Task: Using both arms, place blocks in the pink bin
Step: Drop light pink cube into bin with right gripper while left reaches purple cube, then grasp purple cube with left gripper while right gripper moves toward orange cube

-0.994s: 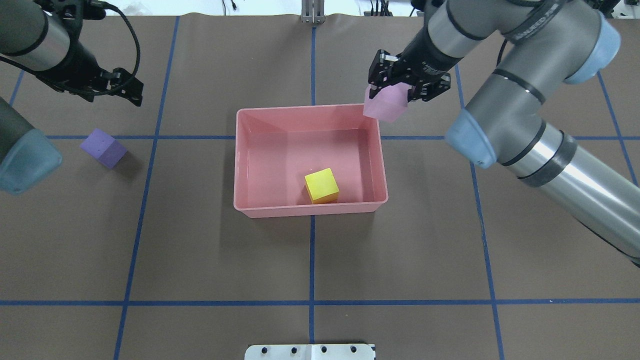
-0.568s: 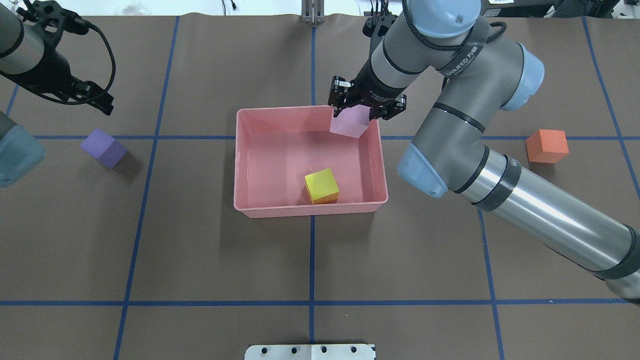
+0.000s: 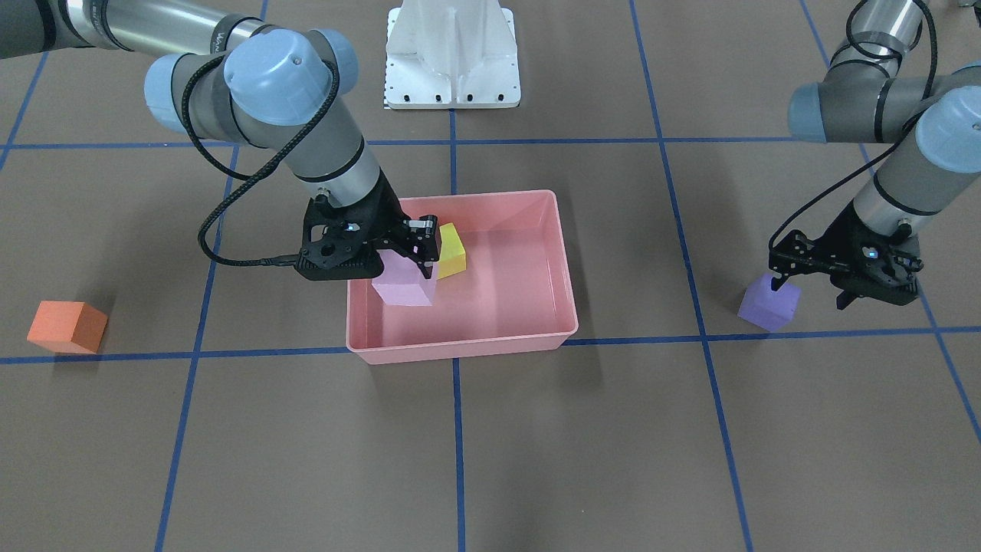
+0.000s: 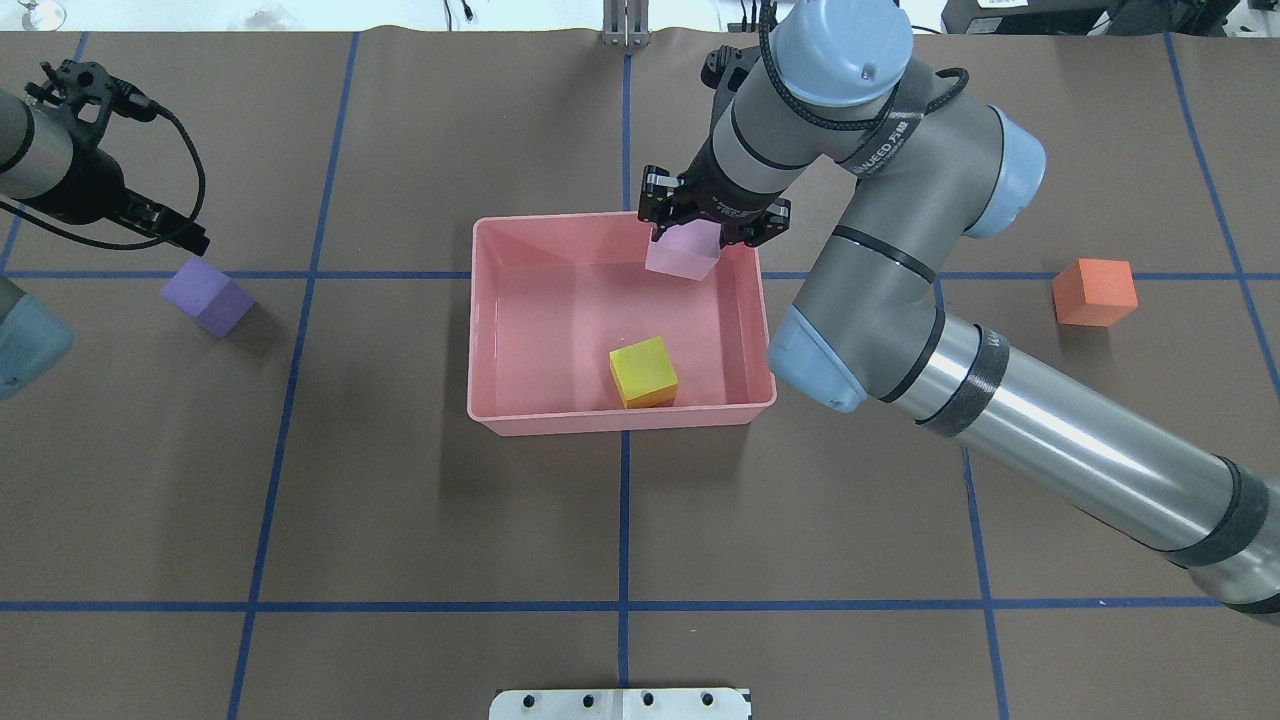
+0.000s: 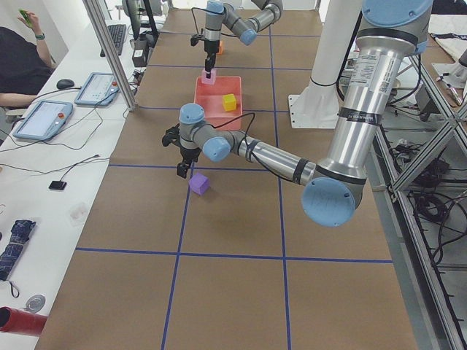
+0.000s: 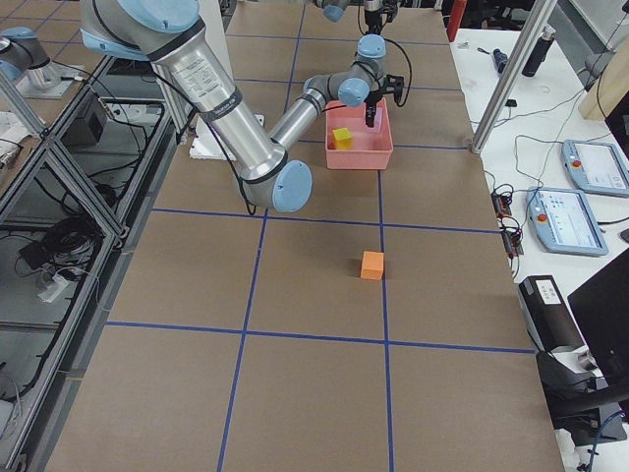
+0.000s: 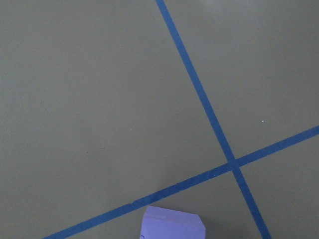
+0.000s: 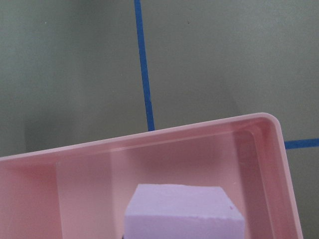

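Note:
My right gripper (image 4: 702, 236) is shut on the light pink cube (image 4: 683, 260) and holds it over the pink bin's (image 4: 620, 420) far right corner, within the rim; it also shows in the front view (image 3: 402, 287) and the right wrist view (image 8: 182, 214). The yellow cube (image 4: 643, 371) lies in the bin near its front wall. My left gripper (image 3: 808, 291) is open, just above the purple cube (image 3: 769, 304) on the table at the left (image 4: 207, 296). The orange cube (image 4: 1095, 292) sits on the table at the right.
The white pedestal base (image 3: 452, 54) stands at the robot's side of the table. Blue tape lines cross the brown mat. A side bench with tablets (image 5: 95, 87) and a seated person (image 5: 18, 69) runs along the table's far side.
My right arm has carried the light pink cube leftward from outside the bin's far right corner to over its inside. My left gripper has moved left and nearer to the purple cube.

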`<state>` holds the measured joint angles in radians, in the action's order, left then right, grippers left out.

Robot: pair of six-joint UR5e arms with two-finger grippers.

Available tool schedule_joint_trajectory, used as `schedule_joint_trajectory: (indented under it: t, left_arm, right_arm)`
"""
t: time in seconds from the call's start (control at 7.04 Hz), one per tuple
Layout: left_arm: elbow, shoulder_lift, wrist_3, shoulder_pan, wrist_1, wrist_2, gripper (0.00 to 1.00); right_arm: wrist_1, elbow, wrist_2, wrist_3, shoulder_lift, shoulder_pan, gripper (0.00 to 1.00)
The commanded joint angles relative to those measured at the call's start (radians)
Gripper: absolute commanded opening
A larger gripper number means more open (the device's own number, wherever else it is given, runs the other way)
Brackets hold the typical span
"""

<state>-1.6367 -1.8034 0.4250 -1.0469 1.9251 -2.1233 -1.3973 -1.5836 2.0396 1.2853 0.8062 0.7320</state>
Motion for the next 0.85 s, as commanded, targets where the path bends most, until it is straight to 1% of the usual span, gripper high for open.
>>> schedule_joint_trajectory:
  t: [0.0, 0.14, 0.28, 0.57, 0.71]
  left_arm:
    - [0.006, 0.022, 0.110, 0.027, 0.070, 0.008, 1.00]
    - [0.008, 0.026, 0.177, 0.056, 0.101, 0.012, 1.00]
    - [0.006, 0.026, 0.196, 0.086, 0.104, 0.054, 1.00]
    - [0.020, 0.027, 0.186, 0.099, 0.104, 0.072, 1.00]
    - [0.026, 0.036, 0.145, 0.099, 0.104, 0.072, 1.00]
  right_arm:
    - [0.001, -0.001, -0.012, 0.028, -0.010, -0.003, 1.00]
    - [0.001, -0.004, -0.012, 0.038, -0.013, -0.002, 1.00]
    - [0.001, -0.004, -0.012, 0.037, -0.018, -0.002, 1.00]
    - [0.000, -0.013, -0.012, 0.037, -0.018, 0.000, 1.00]
    - [0.001, -0.021, -0.012, 0.032, -0.016, 0.004, 1.00]
